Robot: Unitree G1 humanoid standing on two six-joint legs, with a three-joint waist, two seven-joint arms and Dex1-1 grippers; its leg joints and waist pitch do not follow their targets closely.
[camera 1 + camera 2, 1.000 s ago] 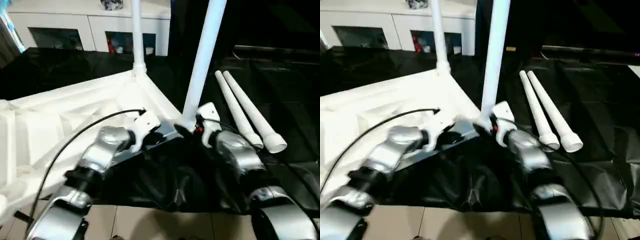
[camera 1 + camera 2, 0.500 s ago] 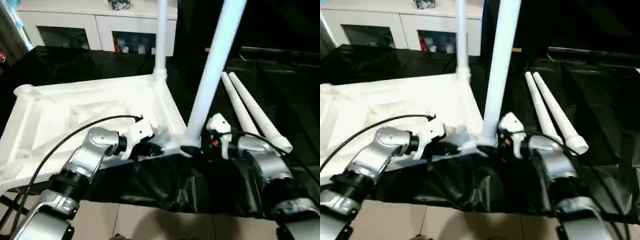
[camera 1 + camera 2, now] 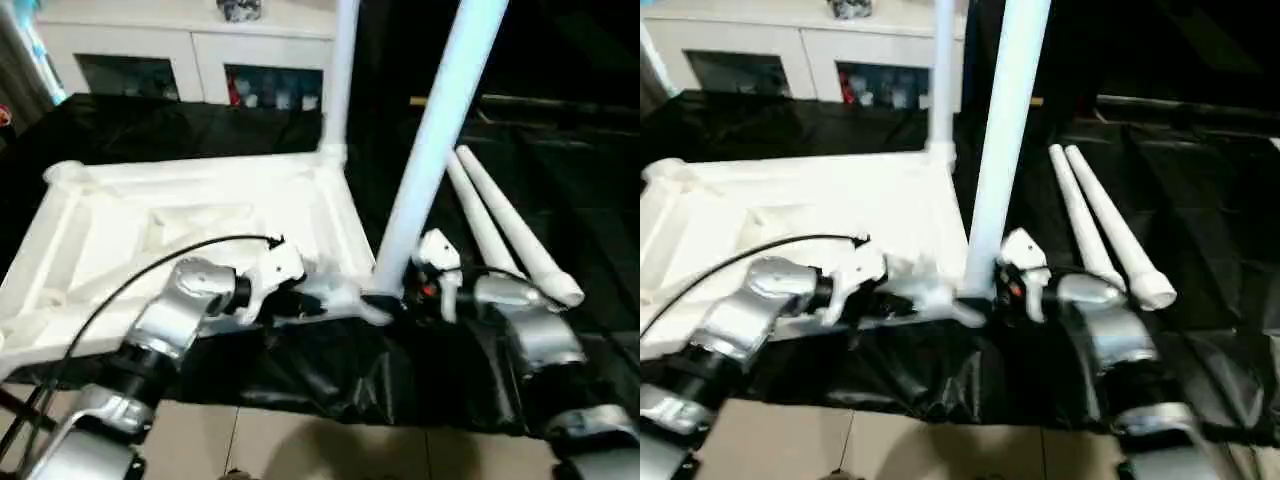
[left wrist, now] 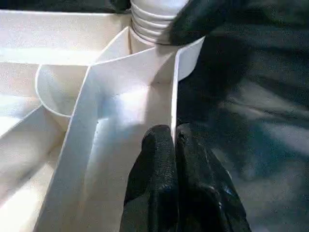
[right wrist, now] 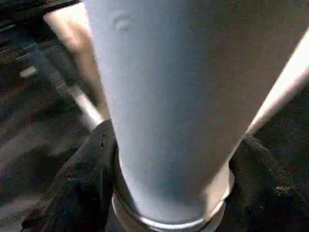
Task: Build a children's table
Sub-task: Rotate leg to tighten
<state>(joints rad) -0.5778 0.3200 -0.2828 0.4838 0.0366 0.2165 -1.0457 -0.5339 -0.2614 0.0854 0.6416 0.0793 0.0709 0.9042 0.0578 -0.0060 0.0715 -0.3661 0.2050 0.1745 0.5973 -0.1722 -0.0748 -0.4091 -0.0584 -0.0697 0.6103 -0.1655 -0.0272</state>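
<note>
tabletop [image 3: 200,215]: is lying upside down on the black sheet [image 3: 560,170], ribbed side up, so that the corner sockets are facing up for the legs.
left gripper [image 4: 173,140]: its jaws are pressed together on the thin rim wall of the tabletop, beside the near socket; the rim is being pinched, likely to keep the tabletop from sliding or turning while the leg is being worked.
near leg [image 3: 435,140]: is standing upright in the near socket, leaning slightly; its ridged foot is being seen at the socket mouth in the left wrist view, so it is judged to be not yet fully seated.
right gripper [image 5: 164,193]: its fingers are standing on either side of the foot of the near leg, close against it; whether the leg is being squeezed or merely flanked cannot be told. The low hold is judged to suit turning or pressing the leg into its socket.
far leg [image 3: 342,70]: is already standing upright in the far corner socket.
near socket [image 4: 63,92]: is being occupied by the near leg.
left corner socket [image 3: 62,174]: is being left open, nothing in it.
spare legs [image 3: 505,225]: two are lying side by side on the black sheet, to the right of the tabletop, near the right forearm, waiting to be picked up.
cabinet [image 3: 190,50]: is standing behind, small items being dimly visible behind its glass doors.
</note>
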